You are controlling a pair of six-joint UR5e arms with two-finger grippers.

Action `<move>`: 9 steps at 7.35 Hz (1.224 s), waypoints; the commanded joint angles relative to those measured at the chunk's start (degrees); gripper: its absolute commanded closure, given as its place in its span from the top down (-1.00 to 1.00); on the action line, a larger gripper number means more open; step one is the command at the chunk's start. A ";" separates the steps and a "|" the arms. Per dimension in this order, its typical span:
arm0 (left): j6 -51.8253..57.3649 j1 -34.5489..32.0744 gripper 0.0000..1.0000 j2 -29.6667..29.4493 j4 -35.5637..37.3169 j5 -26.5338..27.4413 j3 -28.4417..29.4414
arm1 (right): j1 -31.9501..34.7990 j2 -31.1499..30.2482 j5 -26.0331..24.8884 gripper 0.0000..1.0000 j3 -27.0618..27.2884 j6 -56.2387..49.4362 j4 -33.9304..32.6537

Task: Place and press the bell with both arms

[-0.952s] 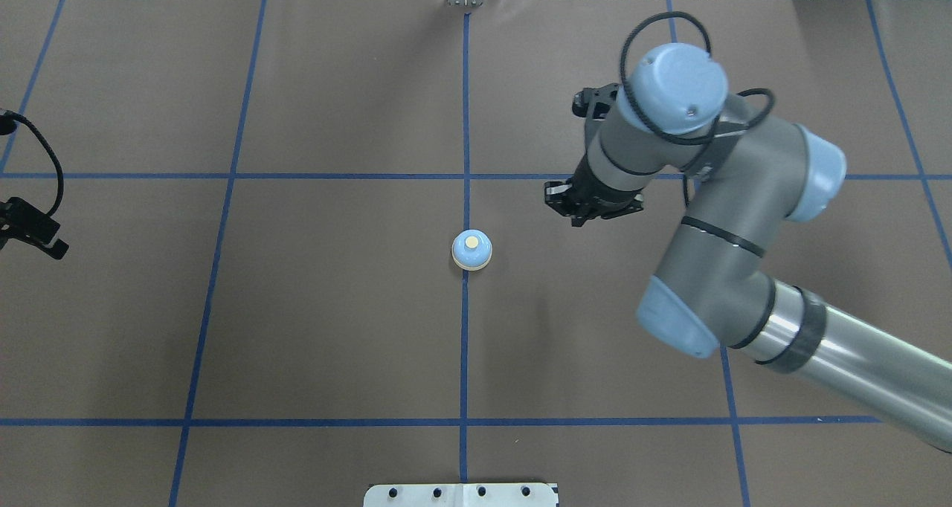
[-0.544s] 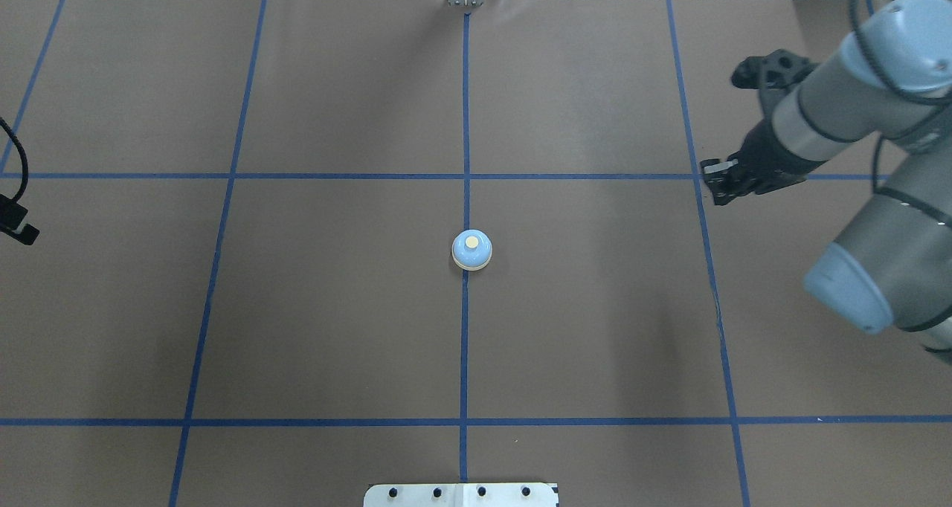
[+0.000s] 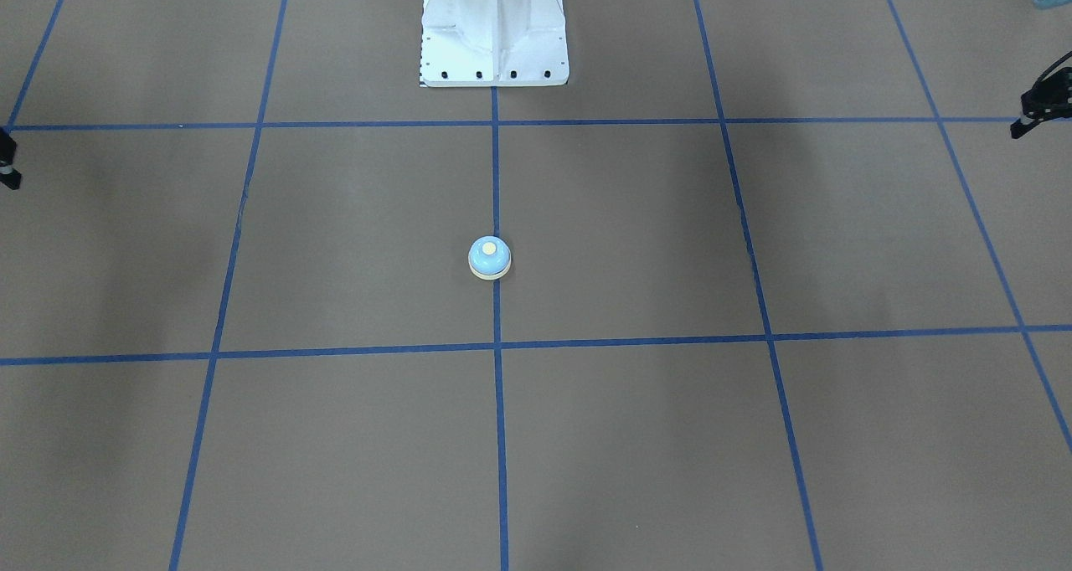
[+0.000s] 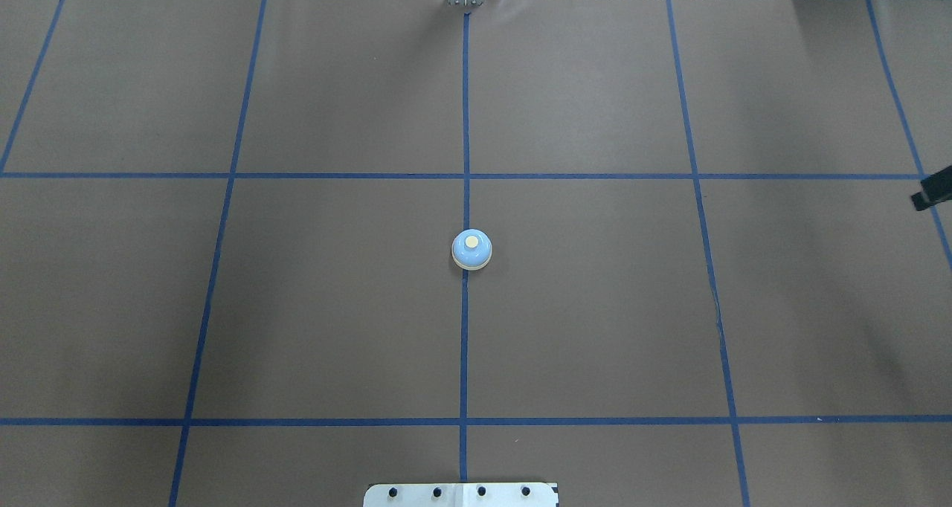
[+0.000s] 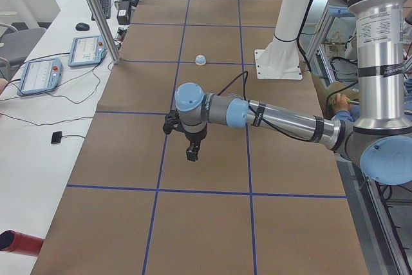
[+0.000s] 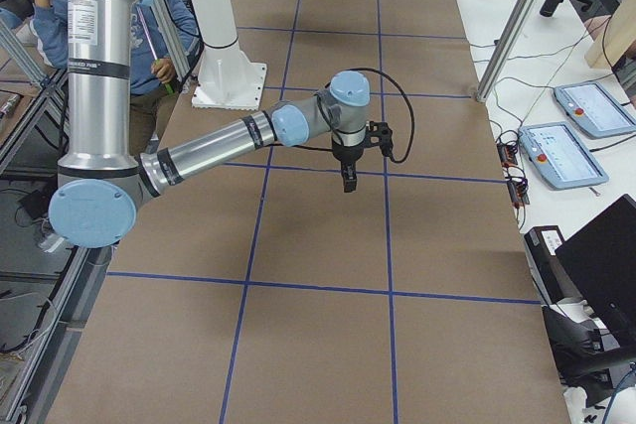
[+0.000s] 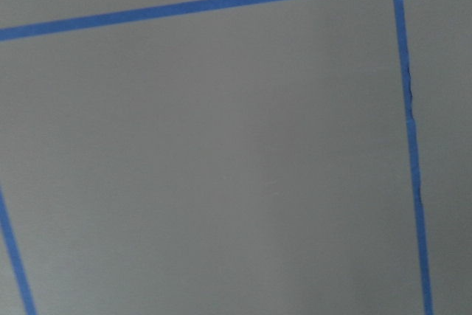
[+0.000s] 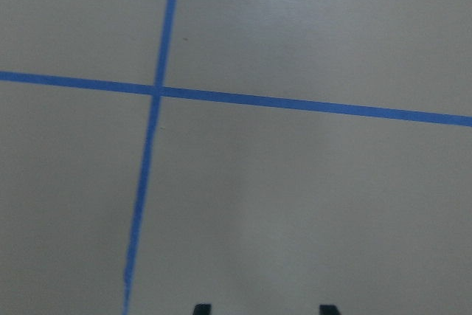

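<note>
The bell [image 4: 471, 250] stands upright in the middle of the bench [image 4: 595, 328]. It sits on the centre line of blue tape [image 4: 465, 120], its cream button [image 4: 471, 241] facing up and nothing touching it. Reading the overhead view as a clock with twelve away from the robot, the white pedestal [image 3: 494, 27] is at six o'clock from the bell, well apart from it.

The right hand [image 6: 348, 182] is far out at three o'clock, with only a black sliver of it at that view's edge. It points down over bare bench. Its own camera shows two fingertips [image 8: 201, 307] spread apart with nothing between them, so it is open and empty. The left hand [image 5: 192, 152] is well out at nine o'clock, also pointing down above the bench. Its camera shows no fingers, and I cannot tell whether it is open or closed.

As I judge it, the placing is done, since the bell rests free on the centre line. Neither hand is near the button, so no press is under way. Nothing here shows whether the bell has been rung. If it has not, that press is all that is left.

By count there is one bell, two arms, the left arm [image 5: 283, 117] and the right arm [image 6: 219, 141], two hands and one pedestal.
</note>
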 commanded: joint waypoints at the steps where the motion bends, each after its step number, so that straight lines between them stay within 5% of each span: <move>1: 6.69 -7.83 0.98 2.31 -0.42 0.94 2.34 | 10.64 -5.62 2.41 1.00 -0.98 -11.15 -0.39; 9: 9.69 -10.84 0.99 3.72 -1.04 1.03 2.70 | 14.01 -8.71 1.79 1.00 -1.86 -14.53 0.31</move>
